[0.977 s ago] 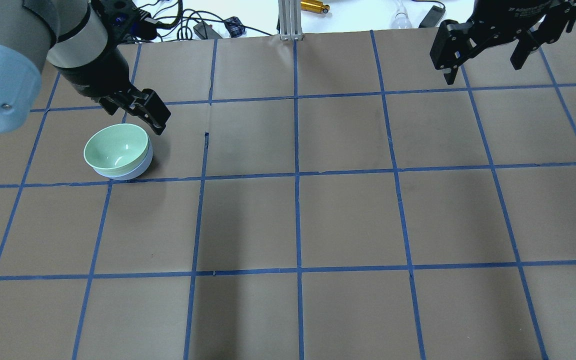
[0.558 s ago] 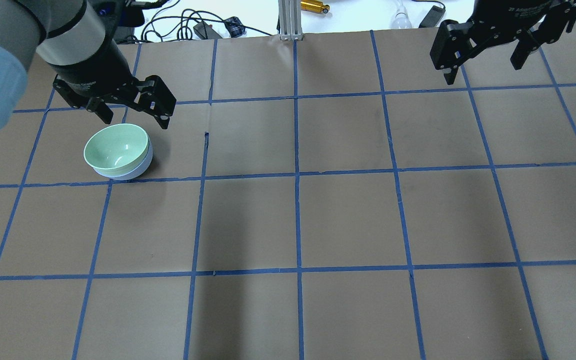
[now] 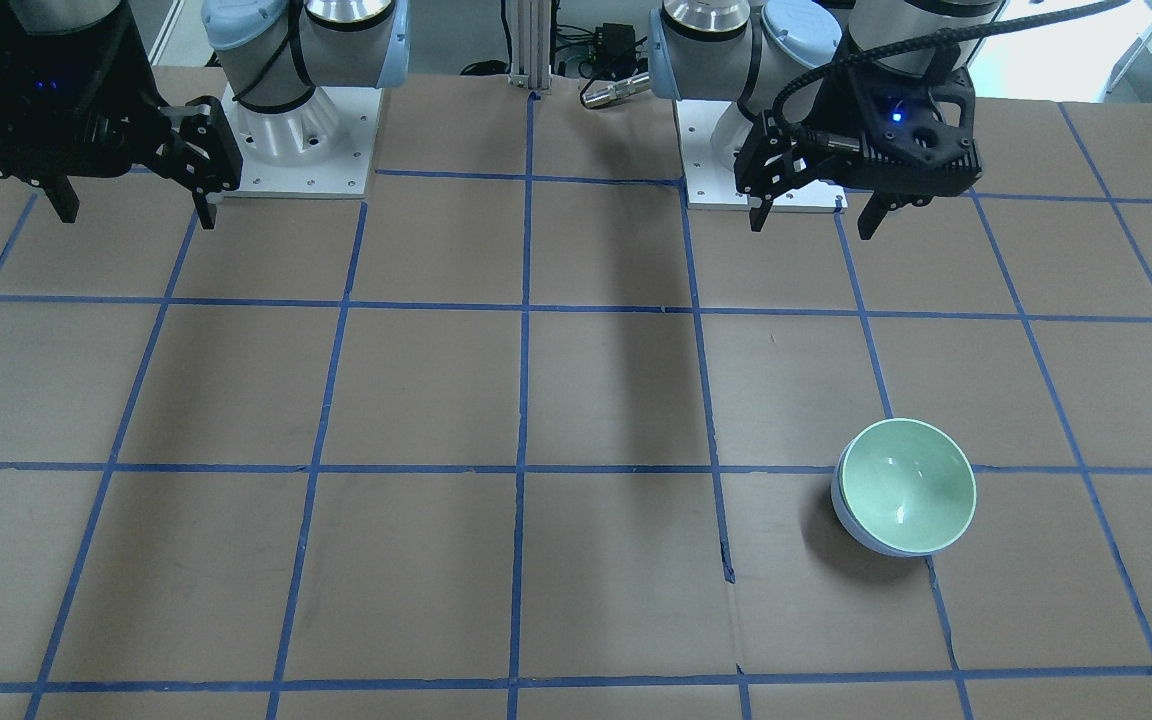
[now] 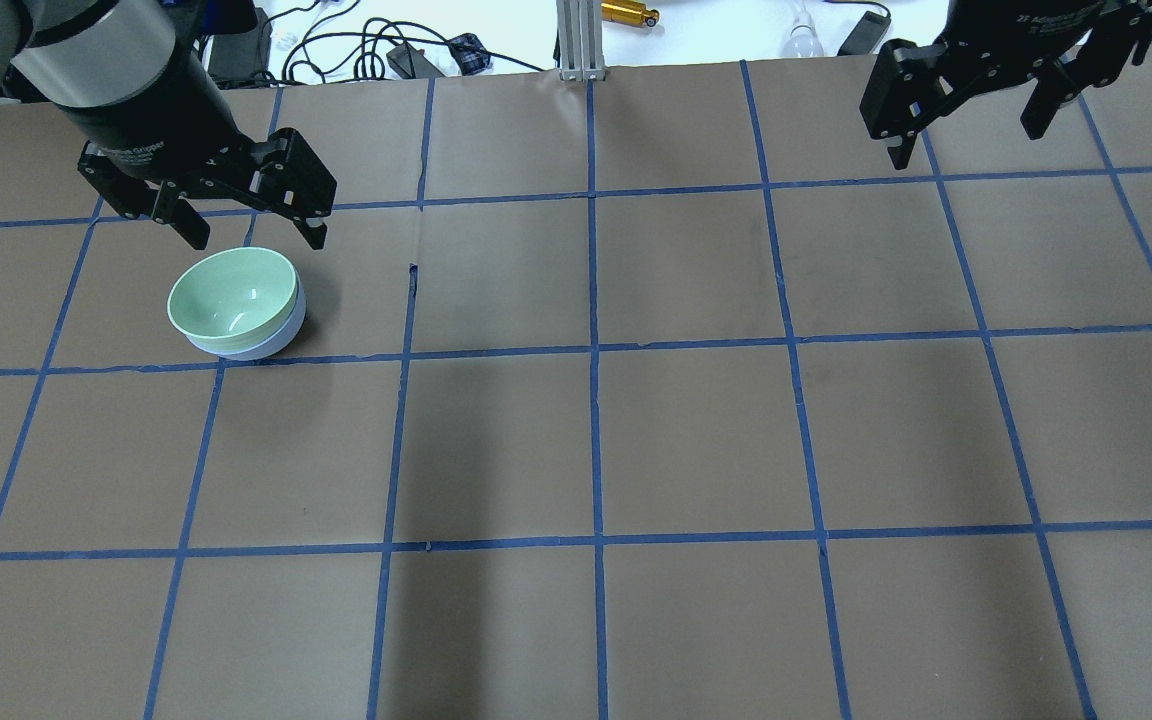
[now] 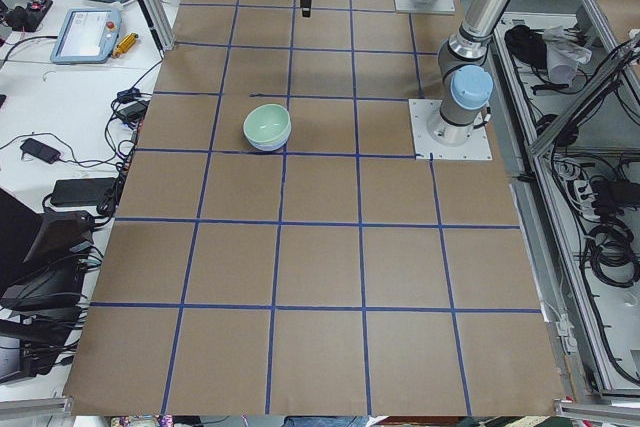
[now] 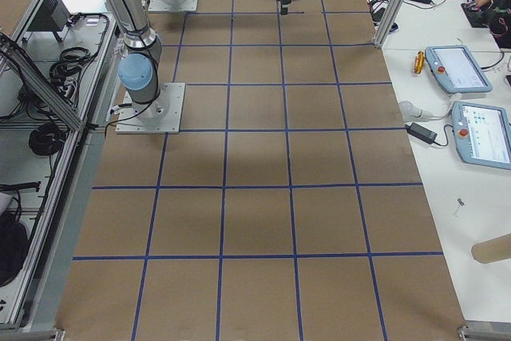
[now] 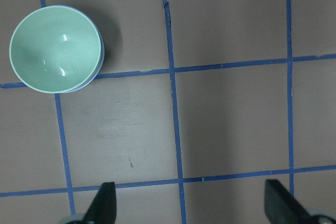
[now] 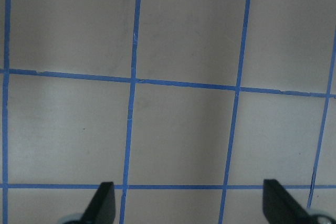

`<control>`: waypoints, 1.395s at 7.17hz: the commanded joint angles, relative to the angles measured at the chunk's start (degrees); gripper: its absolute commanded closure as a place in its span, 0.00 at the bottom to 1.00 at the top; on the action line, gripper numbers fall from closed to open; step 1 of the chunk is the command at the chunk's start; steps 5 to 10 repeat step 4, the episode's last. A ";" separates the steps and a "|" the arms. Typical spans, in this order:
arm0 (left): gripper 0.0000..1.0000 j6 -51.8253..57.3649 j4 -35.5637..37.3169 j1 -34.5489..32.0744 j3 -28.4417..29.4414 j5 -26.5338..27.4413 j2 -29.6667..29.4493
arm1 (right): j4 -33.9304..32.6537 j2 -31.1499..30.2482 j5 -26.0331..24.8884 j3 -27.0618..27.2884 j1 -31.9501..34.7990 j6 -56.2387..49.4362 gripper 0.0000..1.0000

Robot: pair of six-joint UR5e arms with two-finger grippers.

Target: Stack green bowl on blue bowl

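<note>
The green bowl (image 4: 231, 295) sits nested inside the blue bowl (image 4: 273, 338) on the table's left side. Only a rim and part of the blue bowl's wall show under it. The stack also shows in the front-facing view, green bowl (image 3: 911, 485) in blue bowl (image 3: 848, 522), and in the left wrist view (image 7: 55, 48). My left gripper (image 4: 256, 238) hangs open and empty above the table, just behind the stack, touching nothing. My right gripper (image 4: 966, 140) is open and empty, high at the far right.
Cables, a gold cylinder (image 4: 629, 13) and an aluminium post (image 4: 576, 40) lie past the table's far edge. The two arm bases (image 3: 291, 130) stand at the robot's side. Blue tape lines grid the brown table (image 4: 696, 440).
My left gripper has risen slightly and turned, so both open fingers now show. The bowls and the right gripper have not moved.
</note>
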 commanded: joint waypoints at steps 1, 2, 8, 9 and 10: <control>0.00 0.51 0.18 0.01 0.17 0.45 -0.37 | 0.00 0.00 0.00 0.00 0.00 0.00 0.00; 0.00 0.69 0.53 0.01 0.17 0.45 -0.46 | 0.00 0.00 0.00 0.00 0.00 0.00 0.00; 0.00 3.76 2.80 -0.25 -0.10 1.42 -0.20 | 0.00 0.00 0.00 0.00 0.00 0.00 0.00; 0.00 3.76 2.80 -0.25 -0.10 1.42 -0.20 | 0.00 0.00 0.00 0.00 0.00 0.00 0.00; 0.00 3.76 2.80 -0.25 -0.10 1.42 -0.20 | 0.00 0.00 0.00 0.00 0.00 0.00 0.00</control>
